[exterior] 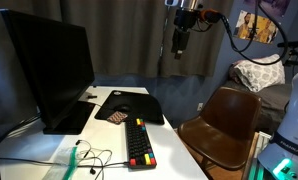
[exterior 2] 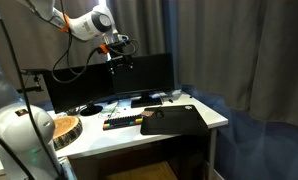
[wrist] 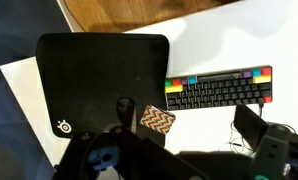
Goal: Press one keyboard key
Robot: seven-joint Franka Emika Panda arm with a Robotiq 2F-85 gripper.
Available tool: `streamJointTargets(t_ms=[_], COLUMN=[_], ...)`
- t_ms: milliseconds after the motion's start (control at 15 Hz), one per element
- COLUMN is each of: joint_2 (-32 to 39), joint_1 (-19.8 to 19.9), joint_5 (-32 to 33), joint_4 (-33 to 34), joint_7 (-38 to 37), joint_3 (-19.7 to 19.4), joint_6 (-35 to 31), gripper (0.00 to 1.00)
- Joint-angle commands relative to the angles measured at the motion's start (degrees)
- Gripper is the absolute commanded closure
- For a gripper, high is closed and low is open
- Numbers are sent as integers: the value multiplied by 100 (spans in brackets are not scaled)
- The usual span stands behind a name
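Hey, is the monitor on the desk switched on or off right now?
Off, or at least dark: the monitor shows a plain black screen in both exterior views, with no picture or glow on it.

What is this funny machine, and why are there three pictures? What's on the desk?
It is a robot arm with a gripper at its end, like a hand. Two pictures come from cameras standing in the room; the third comes from a camera on the arm's wrist, looking down. On the white desk lie a black keyboard with some coloured keys, a dark mouse pad and a small patterned square. A monitor stands there too. The gripper hangs high above the desk and seems to hold nothing.
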State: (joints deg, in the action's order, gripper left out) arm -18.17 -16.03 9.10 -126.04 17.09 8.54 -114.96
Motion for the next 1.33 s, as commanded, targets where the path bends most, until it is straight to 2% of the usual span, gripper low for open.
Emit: streamJointTargets(t_ms=[0,200,400,800,867,1000,1267], joint_2=[52,72,579,1653,1878,2292,3036], joint_1=[89,94,-21,-166,-190,-233,-296], joint_5=[-29,-29,-79,-122,-75,-19,-4], joint_4=[59,79,353,574,645,761,950], joint_7=[25,42,117,-14,-86,-175,-464], joint_3=[74,61,219,667,749,872,969], joint_6=[17,17,-93,-898,-951,-1089,-1283], gripper=[0,0,0,0,25,34,64])
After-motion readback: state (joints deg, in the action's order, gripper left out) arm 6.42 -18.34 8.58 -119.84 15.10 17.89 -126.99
